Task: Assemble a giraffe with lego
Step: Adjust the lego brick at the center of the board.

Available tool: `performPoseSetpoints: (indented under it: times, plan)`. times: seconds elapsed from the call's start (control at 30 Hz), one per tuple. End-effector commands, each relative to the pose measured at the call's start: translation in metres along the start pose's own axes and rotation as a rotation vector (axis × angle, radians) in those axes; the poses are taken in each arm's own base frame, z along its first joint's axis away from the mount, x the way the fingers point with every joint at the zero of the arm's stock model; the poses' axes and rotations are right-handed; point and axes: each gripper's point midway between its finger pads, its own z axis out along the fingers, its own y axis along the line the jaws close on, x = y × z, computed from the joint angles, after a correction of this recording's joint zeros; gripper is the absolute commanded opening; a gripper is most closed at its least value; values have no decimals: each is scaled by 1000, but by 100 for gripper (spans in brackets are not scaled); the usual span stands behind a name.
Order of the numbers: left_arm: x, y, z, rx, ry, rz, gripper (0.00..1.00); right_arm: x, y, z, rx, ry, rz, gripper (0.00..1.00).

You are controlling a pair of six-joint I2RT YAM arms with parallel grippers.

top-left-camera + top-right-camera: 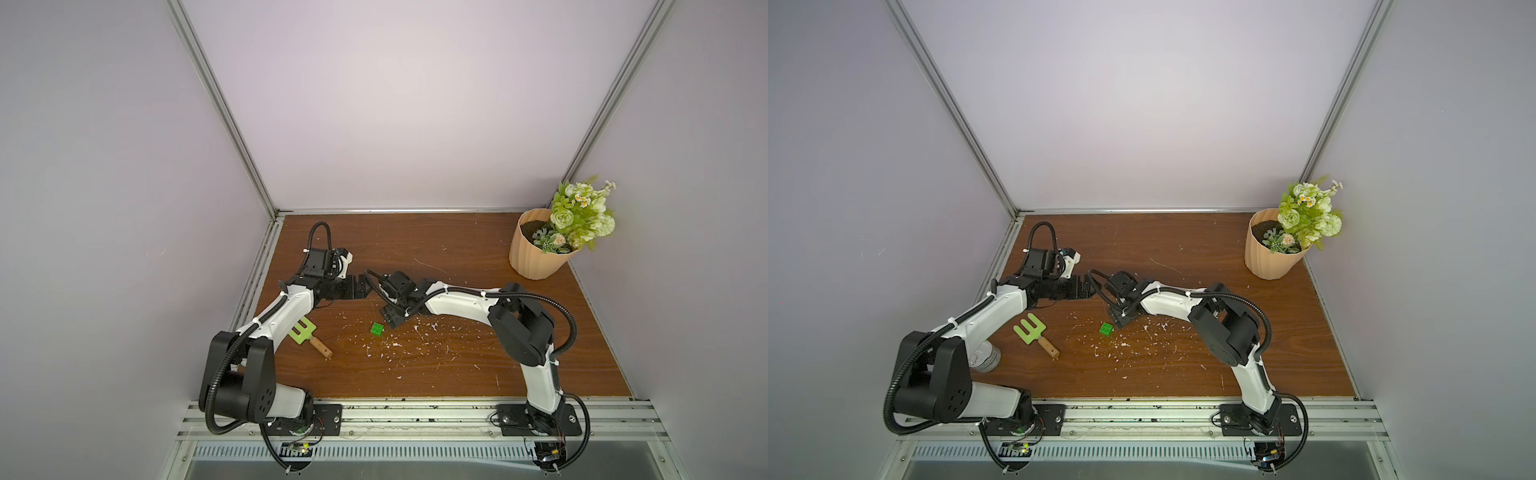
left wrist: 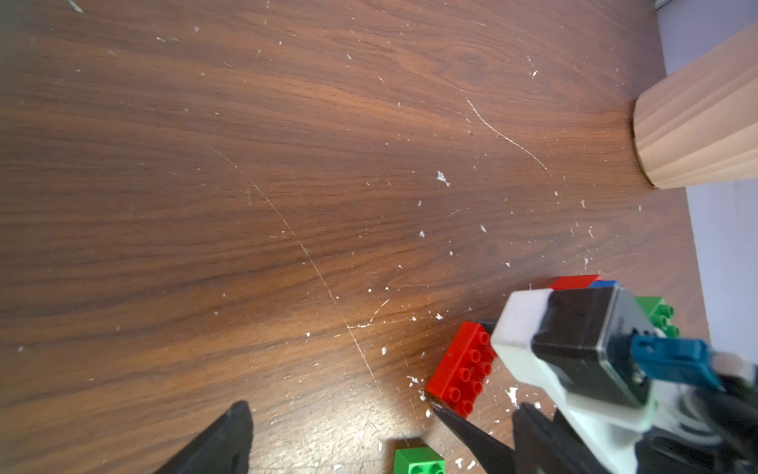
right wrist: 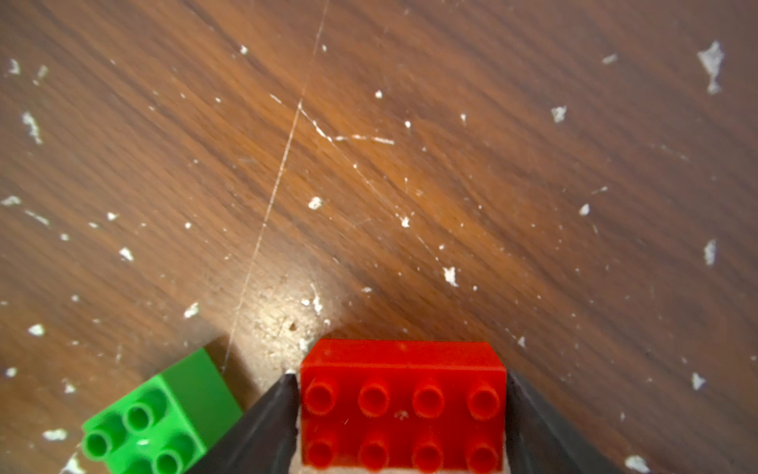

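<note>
A red lego brick (image 3: 402, 410) with two rows of studs lies lengthwise between my right gripper's fingers, and the right gripper (image 3: 400, 377) is shut on its two ends, low at the table (image 1: 390, 321). Beside it lies a small green brick (image 3: 151, 418), seen in both top views (image 1: 377, 328) (image 1: 1106, 328). My left gripper (image 2: 379, 439) hangs open above the table (image 1: 365, 287); the green brick (image 2: 418, 461) shows in its gap, untouched. Parts of red (image 2: 574, 282), blue (image 2: 605, 283) and green (image 2: 660, 316) bricks peek from behind the right wrist. No joined giraffe is in view.
A green slotted tool with a wooden handle (image 1: 309, 334) lies by the left arm. A ribbed peach flower pot (image 1: 536, 249) stands at the back right corner. White flecks (image 1: 399, 345) are scattered over the wooden table. Walls close three sides.
</note>
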Motion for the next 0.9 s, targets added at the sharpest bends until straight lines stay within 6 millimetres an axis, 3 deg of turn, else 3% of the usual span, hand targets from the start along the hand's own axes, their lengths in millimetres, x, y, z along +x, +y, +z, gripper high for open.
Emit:
performPoseSetpoints:
  times: [0.0,0.73,0.87]
  plan:
    - [-1,10,-1,-41,11,-34,100,-9,3,-5,3,-25,-11,80]
    - [-2,6,-1,-20,7,-29,100,-19,0,-13,29,-54,-10,70]
    - [-2,6,-2,-20,7,-29,100,-18,-17,-15,119,-40,46,64]
